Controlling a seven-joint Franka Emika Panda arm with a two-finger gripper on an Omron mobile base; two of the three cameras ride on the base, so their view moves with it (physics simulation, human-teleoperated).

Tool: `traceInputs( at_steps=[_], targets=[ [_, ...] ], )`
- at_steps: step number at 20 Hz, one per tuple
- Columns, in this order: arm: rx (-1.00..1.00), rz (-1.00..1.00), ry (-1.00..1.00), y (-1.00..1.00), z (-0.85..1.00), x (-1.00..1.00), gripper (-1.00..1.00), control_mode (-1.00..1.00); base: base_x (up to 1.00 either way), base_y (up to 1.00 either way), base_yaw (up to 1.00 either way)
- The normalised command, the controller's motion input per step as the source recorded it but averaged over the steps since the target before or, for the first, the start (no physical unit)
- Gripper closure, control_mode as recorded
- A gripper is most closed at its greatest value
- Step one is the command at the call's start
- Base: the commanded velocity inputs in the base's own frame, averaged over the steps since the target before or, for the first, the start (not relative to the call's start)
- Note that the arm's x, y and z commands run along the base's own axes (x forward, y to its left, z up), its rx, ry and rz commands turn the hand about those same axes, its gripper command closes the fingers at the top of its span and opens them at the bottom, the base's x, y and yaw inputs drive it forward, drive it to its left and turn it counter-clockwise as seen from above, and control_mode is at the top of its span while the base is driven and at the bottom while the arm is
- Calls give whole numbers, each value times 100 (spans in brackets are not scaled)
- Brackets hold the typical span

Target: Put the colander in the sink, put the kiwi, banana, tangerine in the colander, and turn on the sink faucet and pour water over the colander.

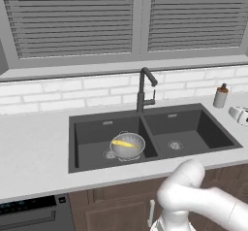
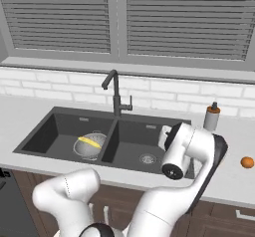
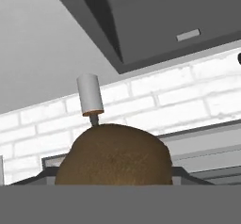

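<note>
**Spotter:** In the left base view, you have the colander (image 1: 127, 146) standing in the left basin of the sink (image 1: 208, 128), just to the right of that basin's drain and just beside the divider. The banana (image 1: 124, 144) lies inside it.

**Second:** And the sink faucet (image 1: 145, 87)?

**Spotter:** It stands upright at the sink's back edge, above the divider, with its spout angled toward the right basin. Past the sink's right back corner you see a soap bottle (image 1: 221, 96) near the wall. The gripper (image 1: 234, 112) shows at the picture's right edge, level with the counter (image 1: 34, 147) beyond the sink's right rim.

**Second:** What does the right base view give you?

**Spotter:** The same colander and banana in the far basin from this side. The tangerine (image 2: 247, 162) sits on the counter well to the right of the sink, nearer the counter's front edge than the wall. Your arm bends up in front of the right basin.

**Second:** And the hand view?

**Spotter:** It's rolled over, so the sink sits along the top and the soap bottle hangs upside down against the white tiles. The kiwi (image 3: 113, 155) is right in front of the camera at the bottom, clear of the counter, with the wall behind it. It hides your fingertips, but it sits between them in mid-air, so your jaws are clamped on the kiwi.
</note>
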Motion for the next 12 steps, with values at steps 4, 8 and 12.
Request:
traceInputs(
  at_steps=[4, 8, 12],
  targets=[
    [7, 31, 21, 46, 66, -68, 100, -100, 0, 0, 0],
    [12, 25, 17, 31, 41, -80, 100, -100, 0, 0, 0],
    [9, 16, 9, 37, 44, -87, 100, -100, 0, 0, 0]
  ],
)
